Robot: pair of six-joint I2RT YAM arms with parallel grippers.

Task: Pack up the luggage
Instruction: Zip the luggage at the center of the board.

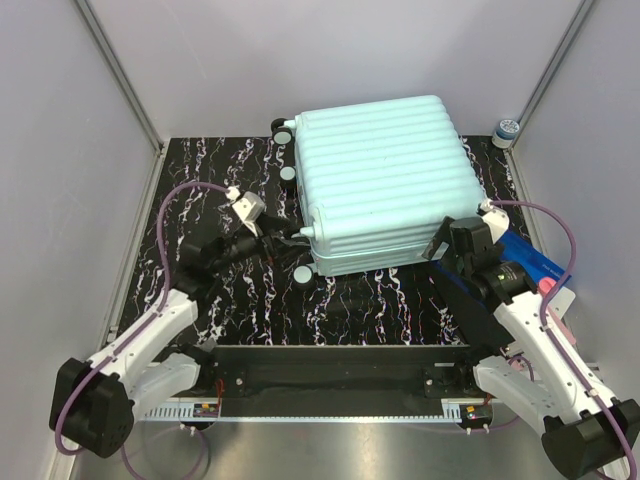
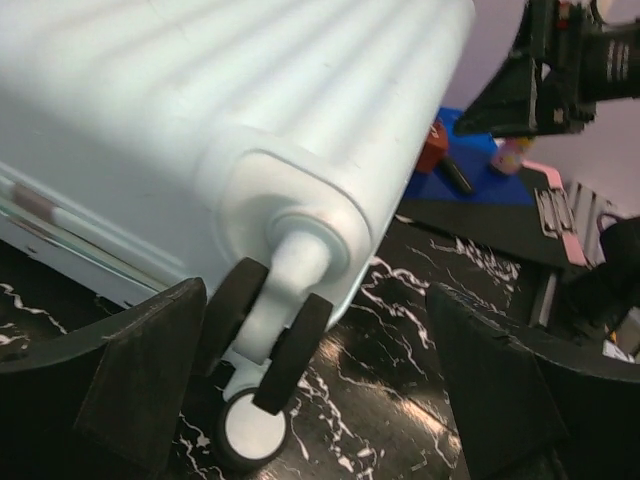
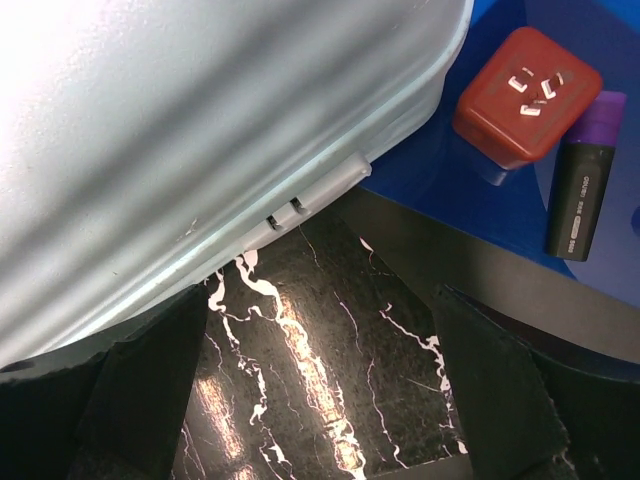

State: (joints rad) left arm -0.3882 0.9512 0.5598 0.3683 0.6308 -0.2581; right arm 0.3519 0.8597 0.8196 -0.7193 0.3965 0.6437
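Two claws gape wide, gripping nothing: left gripper at the closed luggage's wheeled corner, right gripper beside the other near corner

Top view evenly and brightly lit from above, soft shadow thrown below the luggage, its shell blown out at upper left in the 2 wrist views, glare streaked across the glossy table, lower corners dark and blurred.

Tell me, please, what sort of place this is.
Probably a robot lab test cell: plain grey walls enclose a marble-patterned table, the left arm and right arm are bolted at its near edge, and a suitcase lies on it.
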